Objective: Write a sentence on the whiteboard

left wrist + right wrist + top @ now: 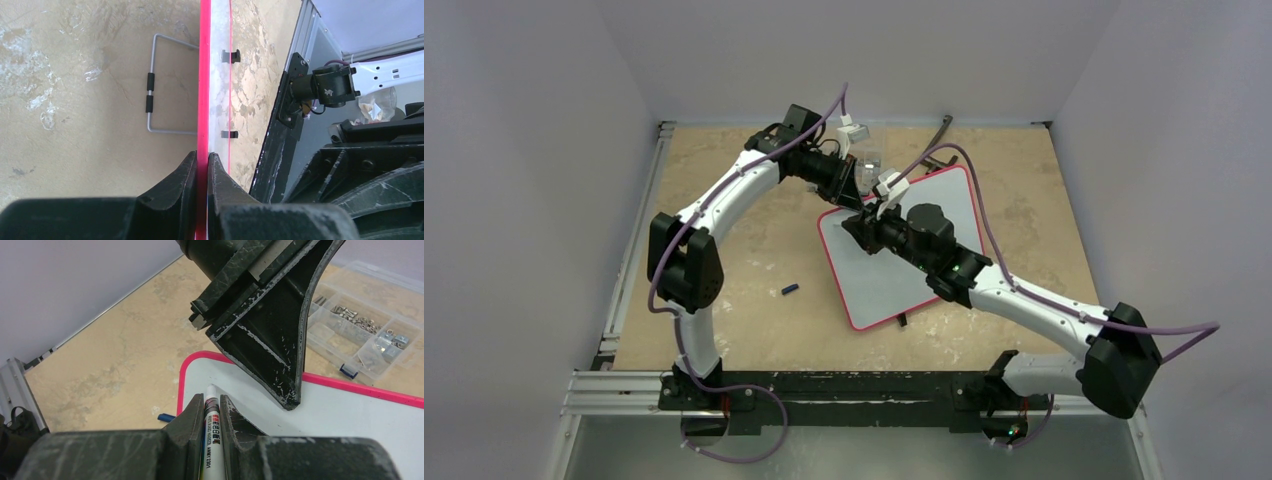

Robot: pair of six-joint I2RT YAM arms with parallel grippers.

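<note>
Whiteboard (876, 282) edge pinched by left gripper (202, 159); right gripper (212, 400) pinching marker (212, 430); parts box (360, 325) beyond.

I note the whiteboard (876, 285): a rectangular board with a glossy white face and a thin red frame with rounded corners. In the overhead view it sits right of the table's middle, turned at a slant to the table edges, one corner toward the arm bases. One small black foot (902, 320) shows at its near edge. The left wrist view gives it edge-on, its red rim pinched between the closed fingers of the left gripper (202, 162). The face I can see is plain white.
</note>
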